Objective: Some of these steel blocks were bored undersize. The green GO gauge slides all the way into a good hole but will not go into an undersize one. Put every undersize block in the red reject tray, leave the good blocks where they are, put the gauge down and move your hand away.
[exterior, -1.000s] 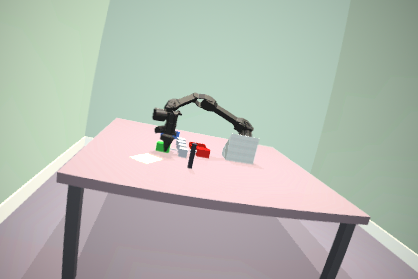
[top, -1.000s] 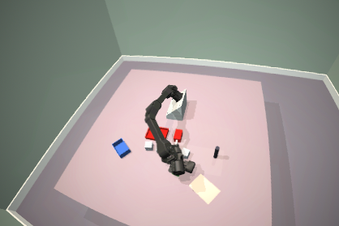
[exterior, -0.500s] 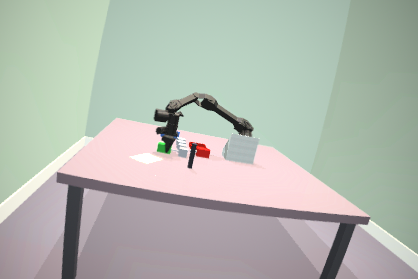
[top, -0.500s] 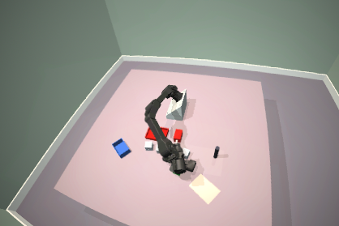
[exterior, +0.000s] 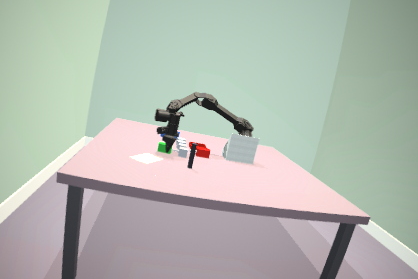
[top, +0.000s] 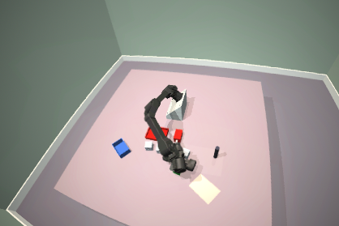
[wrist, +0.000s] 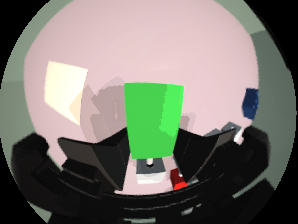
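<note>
The green gauge (top: 176, 173) (exterior: 164, 148) (wrist: 152, 120) is clamped between the fingers of the gripper (top: 178, 170) (exterior: 169, 150) (wrist: 149, 125), and it is held in front of a row of steel blocks. One block (wrist: 150, 171) is seen just past the gauge's lower end in the wrist view, with a small pale pin or tip between them; whether that tip has entered a bore cannot be told. Another block (top: 148, 146) stands near the red tray (top: 152, 136), and others are partly covered by the arm. A smaller red block (top: 178, 134) (exterior: 203, 152) is placed beside the tray, and a blue bin (top: 121, 148) (wrist: 250, 103) is set well apart. Several things could go wrong from here. If the gauge is brought in tilted or off centre, its tip could be caught on the rim of a good hole, and that block could be wrongly judged undersize. If it is pushed too hard, a block could be shoved out of place, or the gauge could be twisted in the grip. A neighbouring block could be knocked by the wide fingers, since the blocks are stood near one another. The wrong red object could also be chosen through haste. No brand, label or writing can be read anywhere.
</note>
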